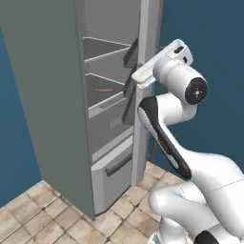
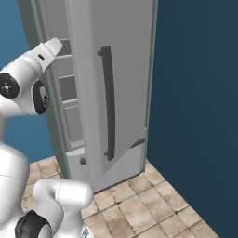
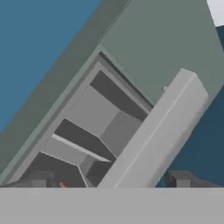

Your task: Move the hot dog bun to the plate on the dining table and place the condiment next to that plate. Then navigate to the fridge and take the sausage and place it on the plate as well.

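Grey fridge [image 1: 57,95] stands open, sausage [image 1: 104,89] lying on a middle shelf. Gripper [image 3: 111,180] hangs near the door edge [image 3: 157,135], fingers spread, grasping nothing.

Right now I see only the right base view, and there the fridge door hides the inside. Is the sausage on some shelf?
Observer: Yes. In the left base view the sausage lies on a middle shelf of the fridge, above the drawers.
Operator: Is the gripper open?
Observer: Yes. The hand view shows the gripper open, its fingertips wide apart and holding nothing.
Operator: Is it inside the fridge yet?
Observer: No. In the left base view the hand sits by the edge of the open door, not among the shelves.
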